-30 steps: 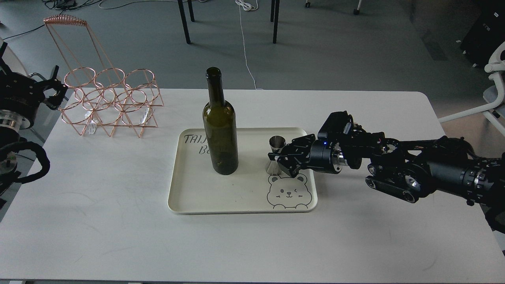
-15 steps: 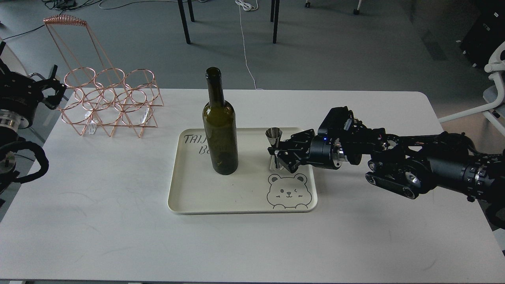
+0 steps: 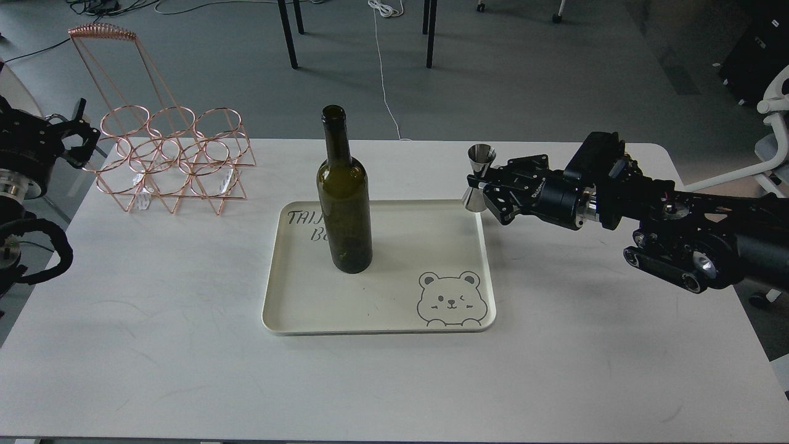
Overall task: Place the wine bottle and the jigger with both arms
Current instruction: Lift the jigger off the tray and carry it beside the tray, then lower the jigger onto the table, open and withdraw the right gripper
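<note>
The dark olive-green wine bottle (image 3: 344, 197) stands upright on the left half of a cream tray (image 3: 376, 296) with a bear drawing. My right gripper (image 3: 479, 183) is shut on the waist of the silver jigger (image 3: 478, 177) and holds it upright in the air over the tray's far right corner. My left gripper (image 3: 74, 139) is at the far left edge, beside the copper wire rack, far from the bottle; its fingers look spread and empty.
A copper wire bottle rack (image 3: 169, 160) with a tall handle stands at the back left of the white table (image 3: 185, 345). Chair and table legs and cables are on the floor behind. A white chair (image 3: 773, 142) is at the right edge.
My right gripper closed on the jigger, lifted it off the tray and carried it up and to the right. The left arm barely moved. The bottle stayed put.
</note>
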